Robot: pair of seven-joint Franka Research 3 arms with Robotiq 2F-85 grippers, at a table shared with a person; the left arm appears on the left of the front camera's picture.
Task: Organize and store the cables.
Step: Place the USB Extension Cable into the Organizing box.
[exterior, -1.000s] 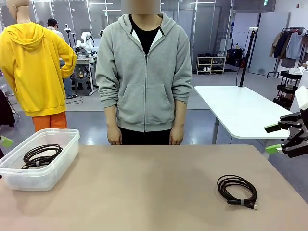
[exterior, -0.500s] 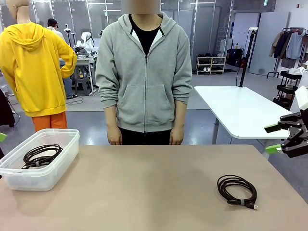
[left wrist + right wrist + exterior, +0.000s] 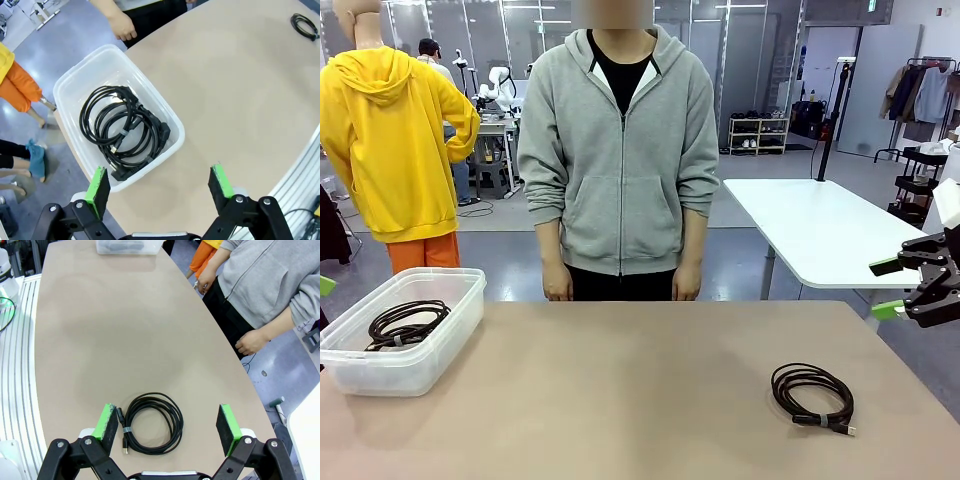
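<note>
Cable (image 3: 153, 423) coiled flat on the table (image 3: 115, 330), ahead of and well below the right tool (image 3: 168, 428), with its green pads spread, and untouched; not yet lined up for a pick. Left tool (image 3: 160, 185) also spread wide, empty, hanging over the near corner of the clear bin (image 3: 165, 112), which holds the other coiled cables (image 3: 122, 132), so that's likely the drop spot. Person's hands (image 3: 252, 341) rest at the far table edge, clear of both tools. No readable labels or branding.
</note>
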